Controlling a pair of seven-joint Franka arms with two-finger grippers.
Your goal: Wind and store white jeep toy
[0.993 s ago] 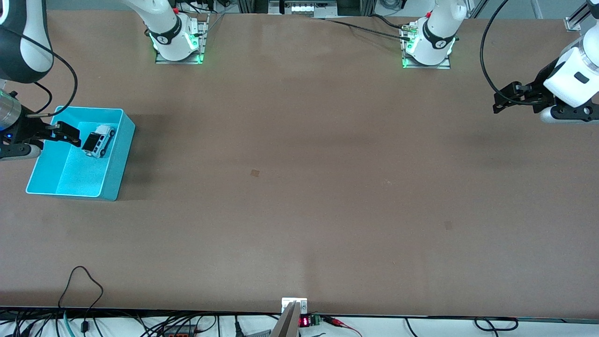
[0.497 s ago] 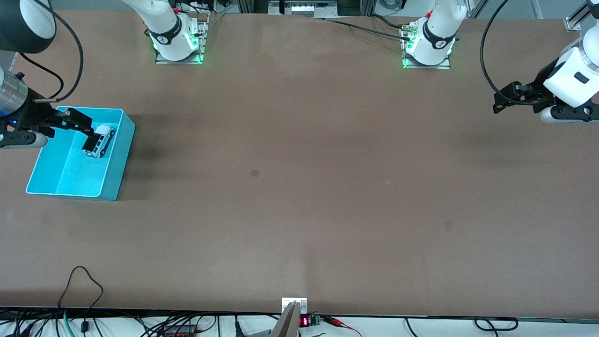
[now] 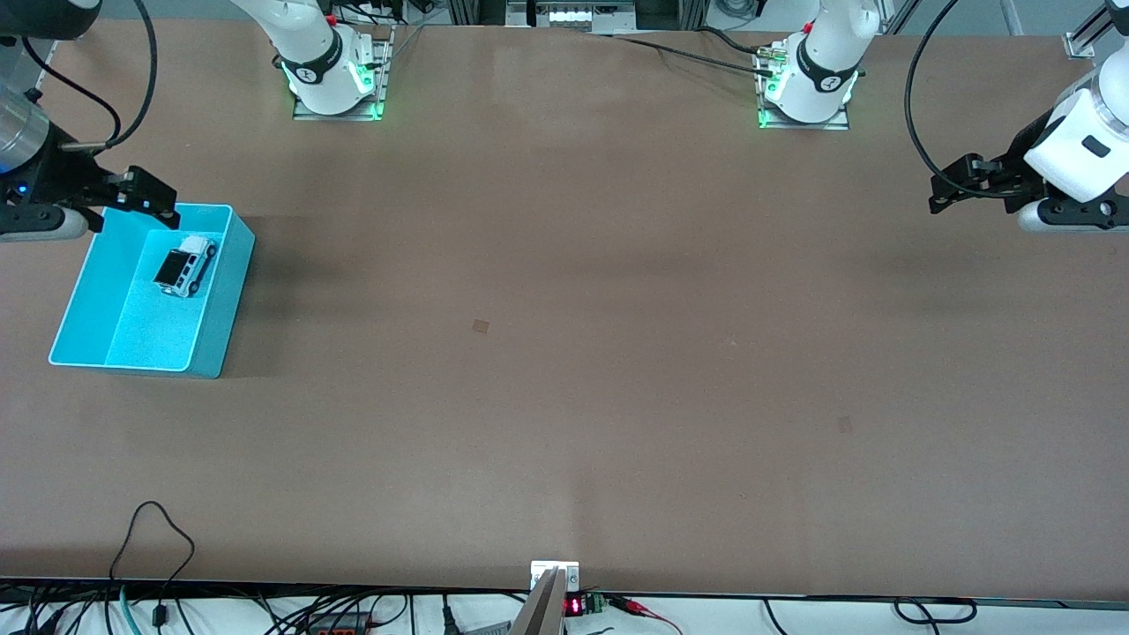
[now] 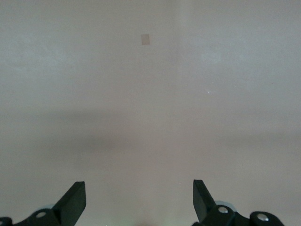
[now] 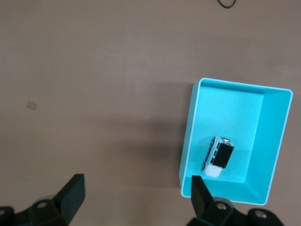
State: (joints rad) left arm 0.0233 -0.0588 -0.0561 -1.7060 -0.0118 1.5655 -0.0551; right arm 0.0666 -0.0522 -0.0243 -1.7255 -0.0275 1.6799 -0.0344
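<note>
The white jeep toy (image 3: pixel 185 265) sits inside the cyan bin (image 3: pixel 222 331), in the part closest to the robots. The right gripper (image 3: pixel 150 196) hangs over the bin's rim, fingers spread and empty. The left gripper (image 3: pixel 954 183) waits over the table well apart from the bin, fingers spread too.

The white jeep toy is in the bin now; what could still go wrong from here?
1. The white jeep toy rests on its wheels in the cyan bin; if wound, it might roll against a wall.
2. The open right pincer hangs over the bin's rim, so a low move could nudge the bin.
The open left pincer waits at its end.
</note>
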